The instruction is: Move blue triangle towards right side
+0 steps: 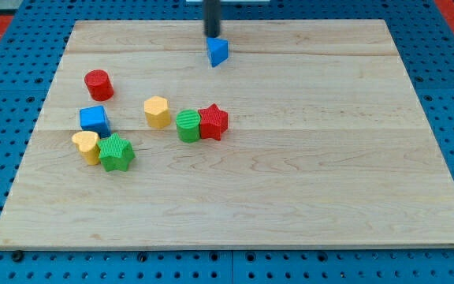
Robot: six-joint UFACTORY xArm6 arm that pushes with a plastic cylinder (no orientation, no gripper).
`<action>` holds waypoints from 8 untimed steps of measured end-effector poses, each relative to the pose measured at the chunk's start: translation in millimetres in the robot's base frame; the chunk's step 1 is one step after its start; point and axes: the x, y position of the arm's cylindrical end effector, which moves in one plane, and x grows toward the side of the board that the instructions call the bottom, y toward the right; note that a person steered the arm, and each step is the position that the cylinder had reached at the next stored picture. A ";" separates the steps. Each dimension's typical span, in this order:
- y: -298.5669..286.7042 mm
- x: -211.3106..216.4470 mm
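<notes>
Camera view showed my tip at the board's top edge, touching or just above-left of the blue triangle, which sat top-centre, well apart from the other blocks grouped at view's left. No jaws on this rig, just a rod, so no open/closed state to give. Step looked like contact made, push not far along. Next move prob. needs tip on triangle's left face, then slide twd view's right. No writing or labels visible.
</notes>
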 end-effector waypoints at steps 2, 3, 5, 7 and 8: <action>83.6 62.2; 12.1 20.4; 169.1 23.8; 136.9 -31.7; 75.5 -4.3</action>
